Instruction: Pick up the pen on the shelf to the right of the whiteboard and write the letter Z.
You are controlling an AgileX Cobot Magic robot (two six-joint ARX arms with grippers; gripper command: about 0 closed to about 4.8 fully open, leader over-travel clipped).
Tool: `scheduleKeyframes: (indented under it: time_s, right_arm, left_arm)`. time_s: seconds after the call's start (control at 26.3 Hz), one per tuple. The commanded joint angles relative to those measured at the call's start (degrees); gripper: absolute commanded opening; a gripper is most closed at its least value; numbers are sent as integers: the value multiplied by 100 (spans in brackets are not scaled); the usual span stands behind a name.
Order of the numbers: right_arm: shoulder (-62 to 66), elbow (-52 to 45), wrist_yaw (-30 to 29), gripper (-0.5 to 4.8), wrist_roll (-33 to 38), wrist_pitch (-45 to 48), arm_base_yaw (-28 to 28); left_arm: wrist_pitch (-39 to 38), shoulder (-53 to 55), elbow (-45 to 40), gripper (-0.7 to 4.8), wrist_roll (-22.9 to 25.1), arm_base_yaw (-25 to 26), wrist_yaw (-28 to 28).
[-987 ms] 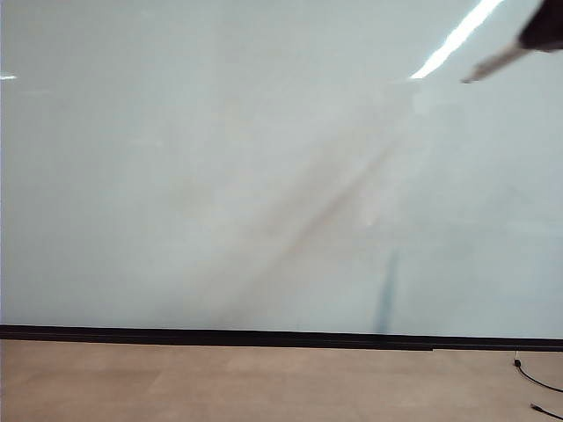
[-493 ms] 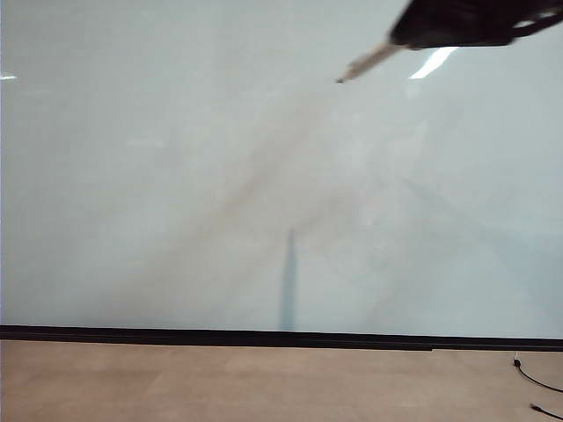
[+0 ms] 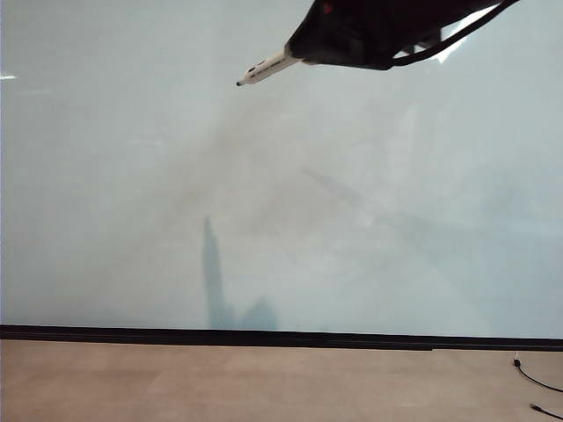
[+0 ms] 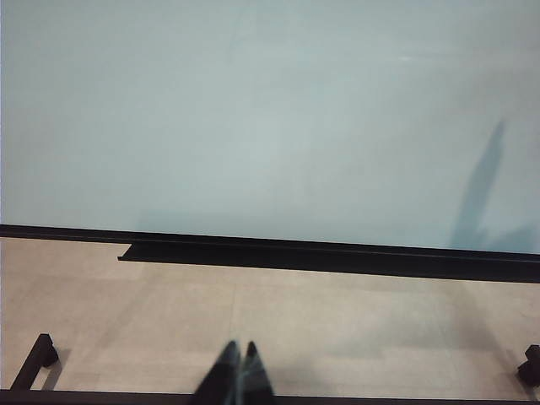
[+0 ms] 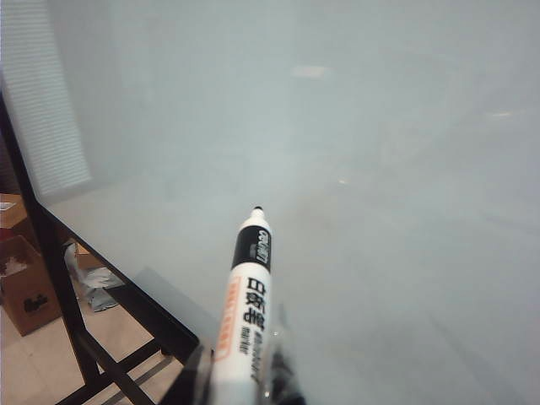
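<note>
Gripping pen (image 3: 264, 68), right pincer (image 3: 303, 60), whiteboard (image 3: 176, 176)

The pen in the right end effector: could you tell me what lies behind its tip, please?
Behind the pen, held by the right end effector, is only bare whiteboard, with no stroke visible. The end effector covers the pen's rear and the board behind it.

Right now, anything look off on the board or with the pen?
Nothing stands out. The right gripper holds the pen uncapped, tip toward the whiteboard, which is blank with only faint smudges and shadows. No Z yet. The left gripper is shut, low above the floor.
</note>
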Motion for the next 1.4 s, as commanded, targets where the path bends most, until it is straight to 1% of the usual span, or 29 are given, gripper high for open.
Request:
scheduleKeyframes:
  time_s: [0.04, 0.27, 0.34, 0.53, 0.76, 0.91, 1.02, 1.1, 1.21, 1.33, 1.4]
  right_arm:
    - [151, 149, -76, -8, 9, 280, -50]
    - [632, 649, -175, -8, -33, 328, -63]
    - [815, 848, -293, -8, -74, 321, -63]
    - [1123, 1198, -304, -8, -101, 323, -61]
    - [1397, 1539, -173, -8, -103, 365, -63]
    - [1456, 1596, -81, -8, -103, 638, -63]
    - [1464, 1609, 177, -8, -101, 745, -68]
    - [1467, 1652, 179, -8, -101, 737, -96]
    - [1469, 1781, 105, -8, -101, 588, -136]
    - [1467, 2092, -341, -8, -101, -9, -225]
    - [1467, 2186, -474, -8, -101, -175, -264]
  left_arm:
    - [28, 2, 11, -4, 24, 0, 2]
    - [28, 2, 11, -5, 24, 0, 2]
    - [28, 2, 11, -4, 24, 0, 4]
    - [28, 2, 11, -5, 24, 0, 2]
    - [28, 2, 11, -4, 24, 0, 2]
    - [28, 2, 11, -4, 24, -2, 2]
    - [28, 2, 11, -5, 24, -2, 2]
    - [28, 2, 11, -4, 24, -2, 2]
    - [28, 2, 11, -4, 24, -2, 2]
    - [31, 2, 11, -4, 24, -2, 4]
    - [28, 2, 11, -4, 24, -2, 0]
